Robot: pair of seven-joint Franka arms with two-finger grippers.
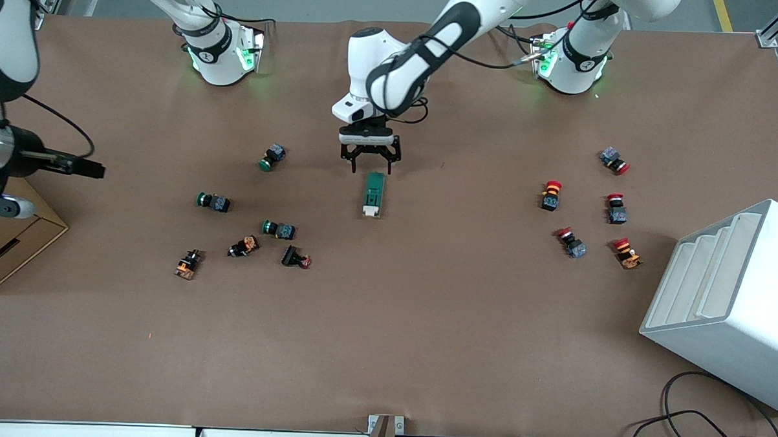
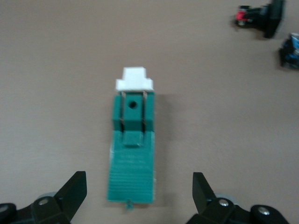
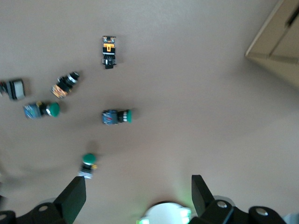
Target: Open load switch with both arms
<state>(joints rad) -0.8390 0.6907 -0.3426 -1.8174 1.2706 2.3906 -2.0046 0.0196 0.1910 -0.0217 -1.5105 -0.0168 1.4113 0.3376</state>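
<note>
The load switch (image 1: 374, 193) lies flat at the middle of the table. It is a dark-green block, and its white lever (image 1: 371, 211) is at the end nearer the front camera. My left gripper (image 1: 371, 168) is low over the switch's other end, open, with one finger on each side and nothing held. In the left wrist view the load switch (image 2: 133, 154) runs out from between the fingers (image 2: 77, 186), with the white lever (image 2: 134, 81) farthest from them. The right arm (image 1: 7, 43) is moving, raised, at its own end of the table. My right gripper (image 3: 138, 178) is open and empty, high over the table.
Green push buttons (image 1: 213, 202) and several orange-and-black ones (image 1: 244, 246) lie toward the right arm's end. Several red push buttons (image 1: 551, 195) lie toward the left arm's end. A white stepped box (image 1: 729, 295) and a cardboard box (image 1: 6, 244) stand at the table's ends.
</note>
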